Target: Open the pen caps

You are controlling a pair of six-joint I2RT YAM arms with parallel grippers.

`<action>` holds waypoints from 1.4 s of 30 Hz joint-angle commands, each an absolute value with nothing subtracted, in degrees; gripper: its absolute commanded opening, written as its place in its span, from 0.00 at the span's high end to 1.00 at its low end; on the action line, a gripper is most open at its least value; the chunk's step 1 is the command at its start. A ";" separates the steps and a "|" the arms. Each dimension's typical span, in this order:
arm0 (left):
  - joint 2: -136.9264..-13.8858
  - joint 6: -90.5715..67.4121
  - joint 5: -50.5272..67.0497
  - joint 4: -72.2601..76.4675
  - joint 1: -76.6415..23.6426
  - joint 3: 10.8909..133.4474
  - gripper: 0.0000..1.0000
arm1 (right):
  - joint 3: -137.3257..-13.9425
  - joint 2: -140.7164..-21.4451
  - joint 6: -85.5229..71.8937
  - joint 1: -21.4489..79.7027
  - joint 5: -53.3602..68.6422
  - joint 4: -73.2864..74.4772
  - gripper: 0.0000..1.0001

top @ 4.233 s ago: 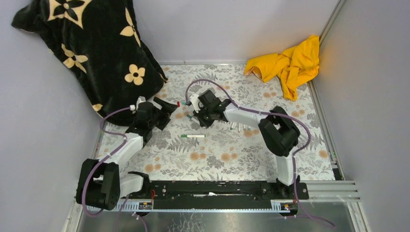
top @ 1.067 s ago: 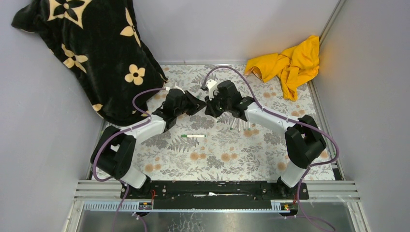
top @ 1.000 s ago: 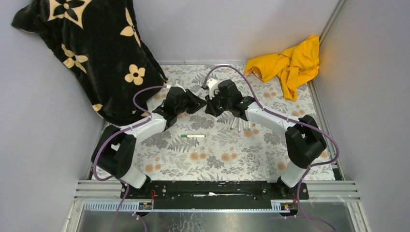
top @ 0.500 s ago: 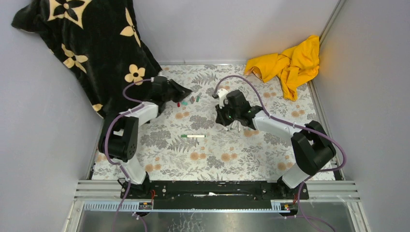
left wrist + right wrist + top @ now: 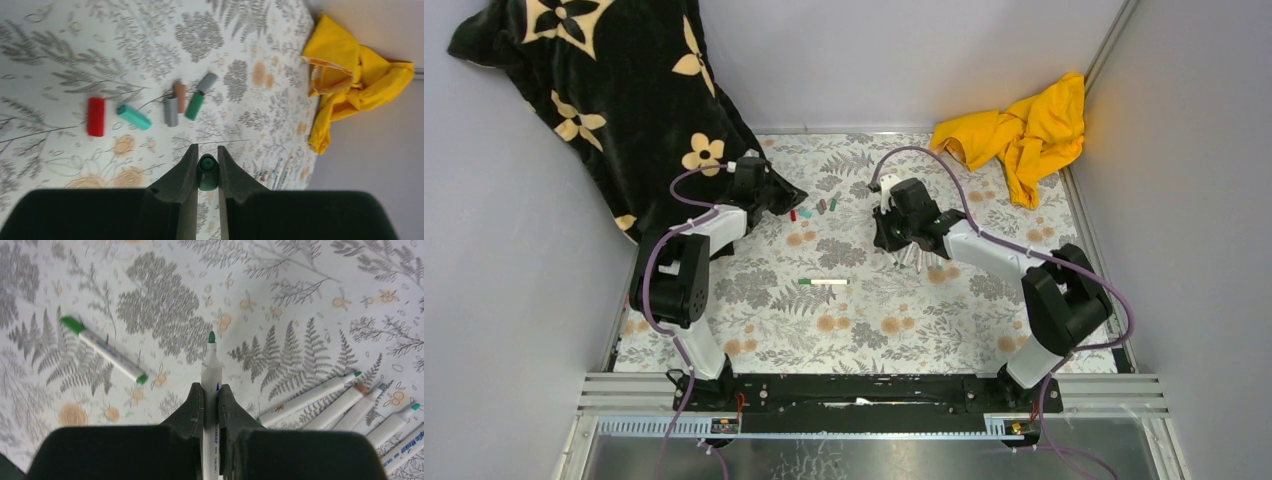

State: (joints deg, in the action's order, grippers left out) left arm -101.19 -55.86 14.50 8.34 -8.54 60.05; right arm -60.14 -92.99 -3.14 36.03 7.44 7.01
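My left gripper [image 5: 207,150] is shut on a dark green pen cap [image 5: 207,172], which points end-on at the camera. On the floral mat ahead of it lie several loose pen caps: a red one [image 5: 96,116], a teal one [image 5: 134,116], grey, brownish and green ones [image 5: 195,106]. From above they form a short row [image 5: 814,208] just right of the left gripper [image 5: 786,194]. My right gripper [image 5: 210,387] is shut on a white uncapped pen [image 5: 211,365] with a green tip. It hovers beside a pile of uncapped pens [image 5: 325,397]. A capped pen [image 5: 824,282] lies alone mid-mat.
A black blanket with cream flowers [image 5: 614,100] drapes over the back left corner, close behind the left arm. A crumpled yellow cloth [image 5: 1024,130] lies at the back right. Grey walls close in the mat on three sides.
The two grippers, together at mid-back a second ago, have pulled apart. The left went left toward the blanket with the green cap. The right went right and down with the barrel.
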 commanded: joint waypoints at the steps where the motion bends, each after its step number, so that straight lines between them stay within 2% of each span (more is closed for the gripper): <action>1: -100.84 -54.08 9.82 3.86 -8.44 57.73 0.86 | -65.53 -98.00 -9.61 35.49 0.80 5.83 1.00; 2: -101.11 -54.21 9.40 3.80 -8.44 57.14 0.79 | -66.19 -99.19 -10.92 35.49 0.33 5.57 1.00; 6: -102.99 -54.13 9.53 3.95 -8.44 56.54 0.71 | -68.93 -103.07 -13.89 35.46 -4.33 6.19 1.00; 11: -104.12 -54.80 9.28 4.97 -8.43 55.96 0.51 | -69.95 -106.00 -15.79 35.27 -7.85 5.99 1.00; 13: -104.41 -54.98 9.73 5.38 -8.44 56.00 0.47 | -69.51 -106.58 -16.72 34.93 -9.07 5.58 0.99; 17: -104.41 -55.21 9.82 6.03 -8.42 55.78 0.45 | -69.24 -107.91 -18.44 33.83 -10.08 5.60 0.97; 22: -101.92 -56.45 9.98 7.46 -8.43 53.87 0.44 | -69.19 -109.47 -20.40 33.28 -11.84 5.74 0.81; 25: -99.34 -57.24 9.93 8.49 -8.44 52.13 0.43 | -68.86 -110.35 -21.41 33.14 -12.79 5.24 0.75; 29: -95.96 -57.60 10.24 9.22 -8.48 49.99 0.43 | -68.26 -110.92 -22.54 32.85 -13.89 4.97 0.73; 33: -92.75 -57.89 10.80 9.63 -8.50 48.12 0.41 | -67.11 -110.48 -23.15 32.81 -15.28 4.67 0.66; 42: -86.38 -58.75 11.74 10.32 -8.52 45.04 0.38 | -64.16 -103.37 -18.06 33.00 -17.45 0.92 0.64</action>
State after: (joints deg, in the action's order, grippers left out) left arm -89.91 -58.11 11.20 7.14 -8.54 46.48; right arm -65.80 -109.58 -21.56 33.21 -14.26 4.21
